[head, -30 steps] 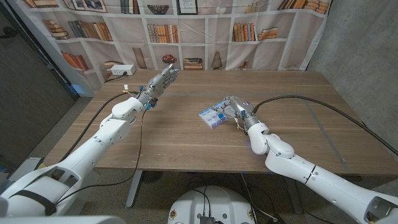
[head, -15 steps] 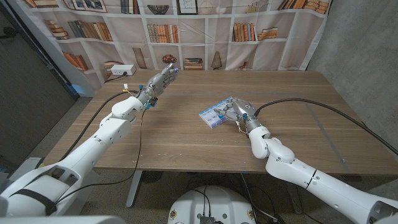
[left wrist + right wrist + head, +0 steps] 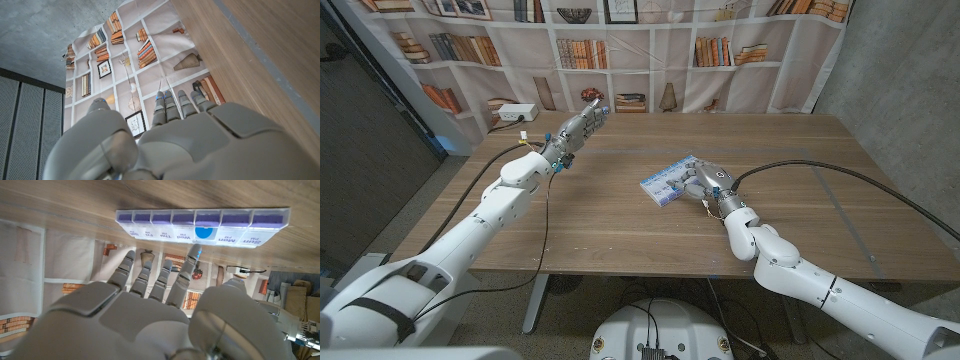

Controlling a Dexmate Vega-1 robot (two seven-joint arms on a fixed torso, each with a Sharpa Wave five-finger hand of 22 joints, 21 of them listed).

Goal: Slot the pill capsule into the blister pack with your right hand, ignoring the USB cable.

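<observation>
A white weekly pill box (image 3: 663, 183) with purple-tinted day compartments lies on the wooden table (image 3: 620, 225) right of centre. In the right wrist view the pill box (image 3: 165, 220) has a blue round piece (image 3: 203, 232) in one compartment near its "Mon" end. My right hand (image 3: 706, 184) sits just right of the box, fingers stretched toward it and apart, with nothing held. One fingertip (image 3: 196, 250) hovers close to the blue piece. My left hand (image 3: 576, 129) is raised over the table's far left with its fingers extended; in the left wrist view that hand (image 3: 165, 135) is empty.
A black cable (image 3: 820, 166) from my right arm arcs over the table's right half. A white power strip (image 3: 513, 114) sits at the far left corner. A bookshelf backdrop (image 3: 620, 50) stands behind the far edge.
My right hand has drawn back a little to the right off the pill box, which now shows more fully. My left hand has lifted slightly.
</observation>
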